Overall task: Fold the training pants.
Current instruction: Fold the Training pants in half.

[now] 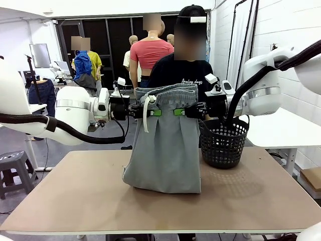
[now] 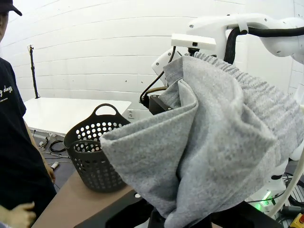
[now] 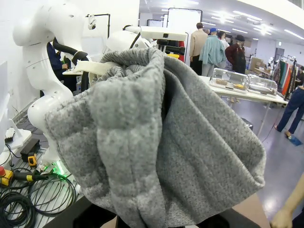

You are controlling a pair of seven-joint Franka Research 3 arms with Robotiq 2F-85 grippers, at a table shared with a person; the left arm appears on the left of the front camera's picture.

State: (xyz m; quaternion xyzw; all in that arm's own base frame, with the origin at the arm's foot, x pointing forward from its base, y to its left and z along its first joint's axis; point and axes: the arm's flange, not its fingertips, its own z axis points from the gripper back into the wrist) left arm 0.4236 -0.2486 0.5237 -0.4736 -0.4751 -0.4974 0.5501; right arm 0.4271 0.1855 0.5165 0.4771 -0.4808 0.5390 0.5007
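Observation:
The light grey training pants (image 1: 164,145) hang above the middle of the table, waistband up, their lower end resting bunched on the tabletop. A white drawstring (image 1: 146,113) dangles at the left of the waistband. My left gripper (image 1: 150,112) is shut on the pants' left side just below the waistband, green pads showing. My right gripper (image 1: 181,112) is shut on the right side at the same height. Grey fabric (image 2: 209,142) drapes over the fingers in the left wrist view, and the pants (image 3: 156,142) do the same in the right wrist view.
A black mesh basket (image 1: 223,142) stands on the table (image 1: 75,196) just right of the pants, also seen as the basket (image 2: 92,152). A person in a black shirt (image 1: 181,73) stands at the far side behind the pants.

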